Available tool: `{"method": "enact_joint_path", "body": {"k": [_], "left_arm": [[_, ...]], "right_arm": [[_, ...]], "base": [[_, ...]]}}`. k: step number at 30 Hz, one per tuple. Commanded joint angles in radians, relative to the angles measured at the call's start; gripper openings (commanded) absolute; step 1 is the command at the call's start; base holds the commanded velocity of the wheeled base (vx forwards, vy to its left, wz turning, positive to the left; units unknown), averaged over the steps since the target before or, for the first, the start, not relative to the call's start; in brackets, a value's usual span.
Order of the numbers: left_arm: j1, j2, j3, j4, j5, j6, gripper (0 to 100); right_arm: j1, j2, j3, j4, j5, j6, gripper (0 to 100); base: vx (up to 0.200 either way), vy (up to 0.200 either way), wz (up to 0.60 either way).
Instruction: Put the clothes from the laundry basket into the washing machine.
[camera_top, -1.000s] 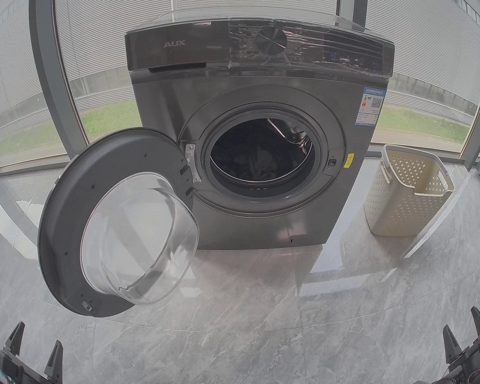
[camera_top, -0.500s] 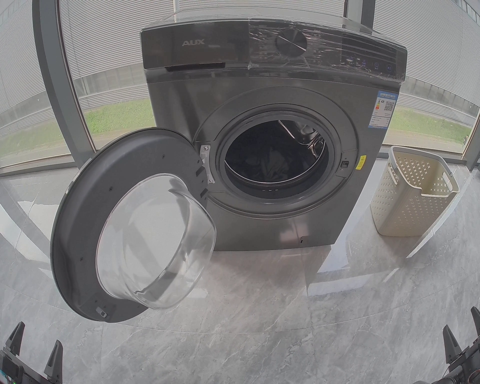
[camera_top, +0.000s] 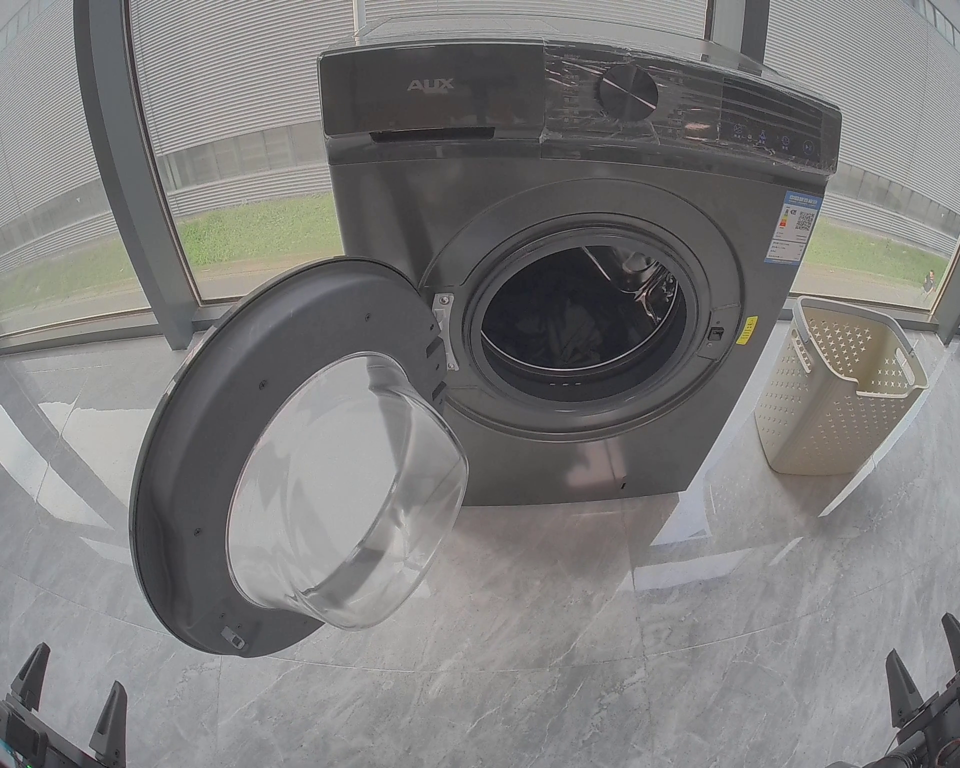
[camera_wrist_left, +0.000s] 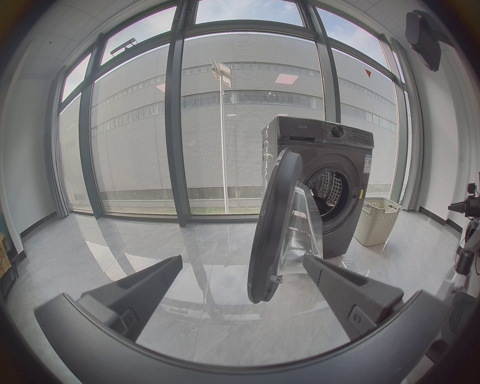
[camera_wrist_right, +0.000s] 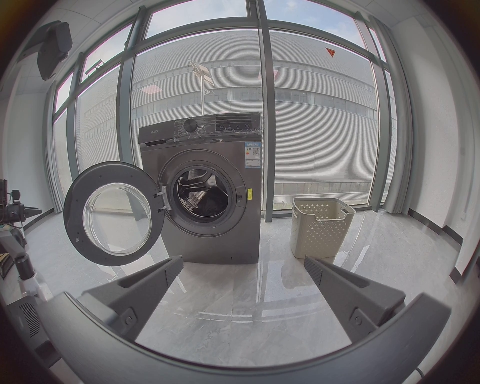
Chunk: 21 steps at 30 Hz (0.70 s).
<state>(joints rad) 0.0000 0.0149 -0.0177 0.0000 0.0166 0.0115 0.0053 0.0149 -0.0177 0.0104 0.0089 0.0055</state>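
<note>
Here both grippers hang low and well back from the washing machine (camera_top: 580, 300), out in front of it. The left gripper (camera_top: 77, 672) has its fingers spread wide with nothing between them, and the right gripper (camera_top: 920, 645) is likewise spread and bare. We judge they sit low and back so that neither fouls the door (camera_top: 290, 470), which is hinged at the machine's left side and swung wide open, its clear bowl bulging forward. That leaves the drum mouth (camera_top: 585, 315) unblocked, and dark clothes (camera_top: 560, 325) lie inside it, low in the drum. The laundry basket (camera_top: 845, 400) stands just beside the machine's right flank, not touching it, rim up. The part of its inside that we see is perforated wall alone, so we judge the loading largely done, though the basket's bottom is hidden from us.

As to room, the open door takes up the ground in front of the machine's left half, and its rim is the edge to skirt. In front of the machine's right half the floor (camera_top: 640, 620) gives an open lane to both the drum mouth and the basket.
</note>
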Motion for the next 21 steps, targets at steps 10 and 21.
{"method": "enact_joint_path", "body": {"k": [10,21], "left_arm": [[0.000,-0.015,0.015,0.000,0.000,-0.005,100],[0.002,-0.015,0.015,0.002,0.005,-0.005,100]], "right_arm": [[0.001,-0.015,0.012,0.000,0.000,-0.001,100],[0.001,-0.015,0.012,0.000,0.000,0.001,100]], "base": [[0.000,0.060,0.00],[0.000,0.000,0.00]]}}
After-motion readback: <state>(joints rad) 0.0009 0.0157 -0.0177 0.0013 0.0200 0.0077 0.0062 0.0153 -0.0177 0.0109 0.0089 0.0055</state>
